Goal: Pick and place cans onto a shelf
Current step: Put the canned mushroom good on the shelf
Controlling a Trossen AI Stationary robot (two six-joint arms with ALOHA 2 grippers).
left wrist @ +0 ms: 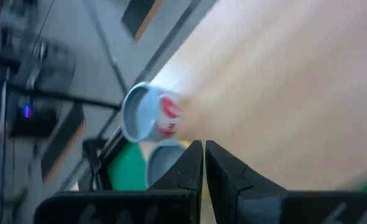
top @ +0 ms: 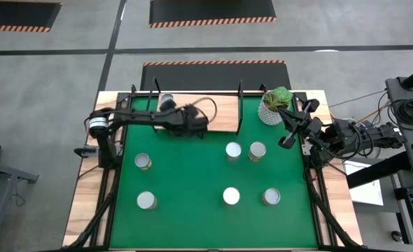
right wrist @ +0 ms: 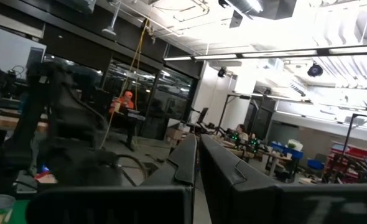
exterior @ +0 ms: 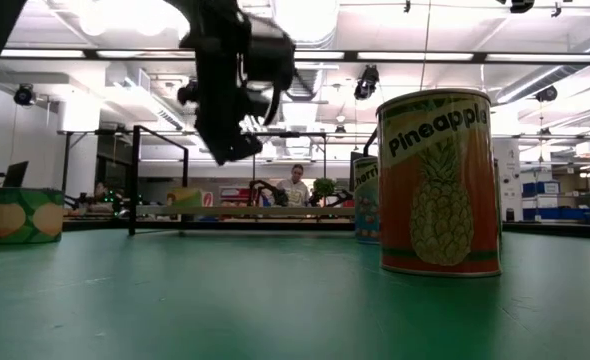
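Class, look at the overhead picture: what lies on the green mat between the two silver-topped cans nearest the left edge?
Nothing: in the high view, bare green mat separates the upper silver-topped can from the lower one.

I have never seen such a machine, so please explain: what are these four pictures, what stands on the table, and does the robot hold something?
It is a robot with two dark arms at a table. One picture looks down from above, one looks level across the table, and two come from cameras on the wrists. On the green mat stand six cans. At the back is the wooden shelf, where one can stands upright, and beside it a potted plant. The left gripper is over the shelf, shut and empty. The right gripper waits at the right edge, also shut and empty.
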